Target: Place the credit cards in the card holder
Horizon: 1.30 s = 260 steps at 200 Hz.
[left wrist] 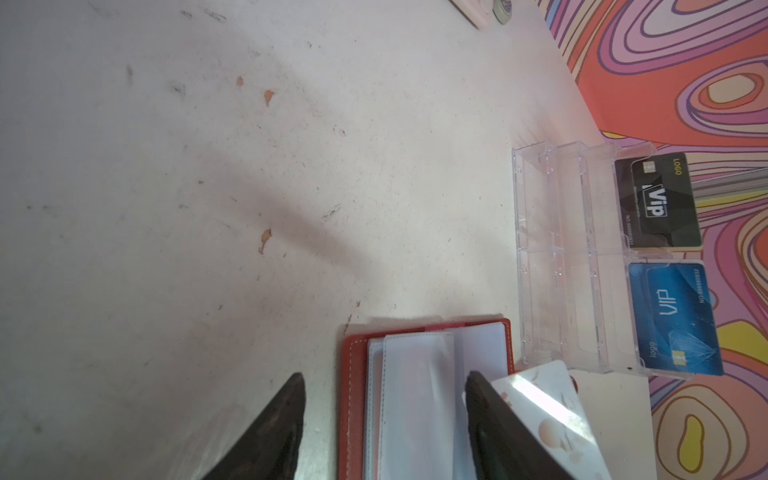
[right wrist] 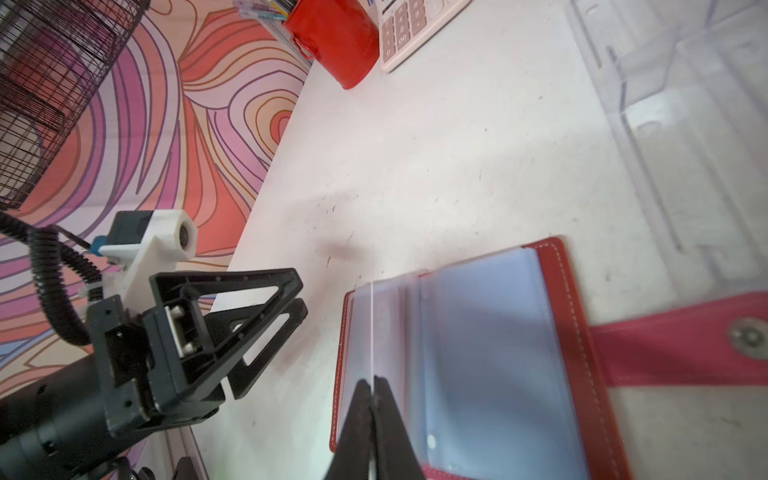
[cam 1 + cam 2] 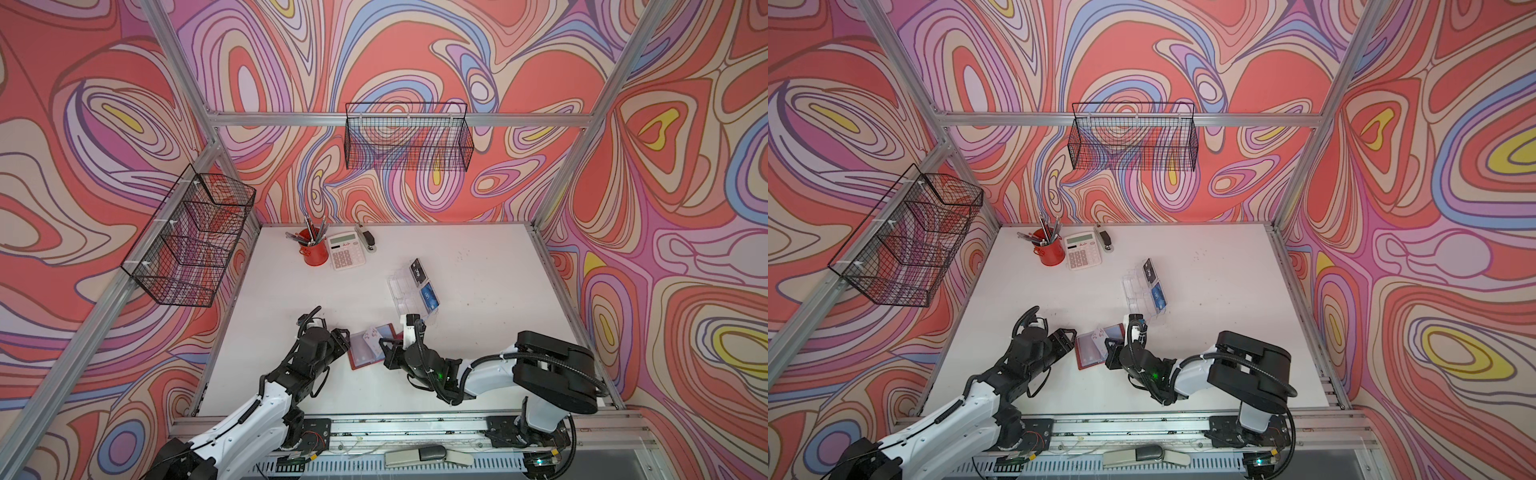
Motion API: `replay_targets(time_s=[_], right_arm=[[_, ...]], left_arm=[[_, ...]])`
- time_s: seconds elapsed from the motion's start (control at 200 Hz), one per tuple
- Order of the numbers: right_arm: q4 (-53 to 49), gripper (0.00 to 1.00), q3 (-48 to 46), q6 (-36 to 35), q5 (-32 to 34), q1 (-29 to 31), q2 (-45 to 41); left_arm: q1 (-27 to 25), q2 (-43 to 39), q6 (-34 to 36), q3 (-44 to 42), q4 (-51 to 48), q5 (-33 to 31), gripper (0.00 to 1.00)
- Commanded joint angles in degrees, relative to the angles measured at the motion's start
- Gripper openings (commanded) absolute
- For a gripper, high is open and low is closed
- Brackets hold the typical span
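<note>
I see the card holder [image 3: 362, 351] lying open, sleeves up, near the table's [image 3: 478, 291] front edge, about midway between its left and right edges. Its long axis, cover to cover, slants from the left gripper [image 3: 343, 338] toward the clear stand [image 3: 401, 291], and the snap strap [image 2: 681, 336] points out on the stand's side. The right gripper [image 2: 370, 380] has its fingers pressed together on 1 pale card [image 2: 371, 328], held on edge over the sleeves; I cannot tell whether it touches them. The left gripper's fingers are spread, 1 over the sleeves beside that card, 1 over bare table. The right wrist view shows only the card's thin edge. The left wrist view shows its printed face [image 1: 552, 411], plus 1 black card [image 1: 665, 203] and 1 blue card [image 1: 673, 316] in the stand.
</note>
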Motion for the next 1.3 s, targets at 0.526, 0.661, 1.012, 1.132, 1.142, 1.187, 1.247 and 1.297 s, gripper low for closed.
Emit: replay_targets(time_s=[0.526,0.661,1.012,1.132,1.142,1.187,1.247,1.297], right_arm=[[6.9,0.0,-1.5,4.3,6.4,0.3,1.9],[8.1,0.0,-3.7,5.7,8.6,0.2,1.5],[13.2,0.0,-3.2,6.4,7.0,0.2,6.8],[13.1,0.0,-2.5,6.6,7.0,0.2,8.0],[13.2,0.0,-2.5,6.6,7.0,0.2,8.1],[13.4,0.0,-2.5,6.6,6.9,0.2,8.3],[13.6,0.0,-2.5,6.5,6.8,0.2,8.5],[14.1,0.0,-2.5,6.5,6.5,0.3,8.6]], left_arm=[[0.1,-2.0,-0.3,-1.1,3.2,2.4,0.42],[0.1,-0.7,-0.4,-1.9,5.9,3.2,0.42],[0.1,4.0,-0.6,-0.7,6.3,4.6,0.42],[0.1,4.3,-0.8,-0.6,6.2,4.7,0.42],[0.1,4.4,-0.8,-0.6,6.2,4.6,0.42],[0.1,4.5,-0.8,-0.6,6.2,4.8,0.42],[0.1,4.6,-0.7,-0.5,6.2,4.9,0.42],[0.1,4.6,-0.6,-0.4,6.1,4.9,0.42]])
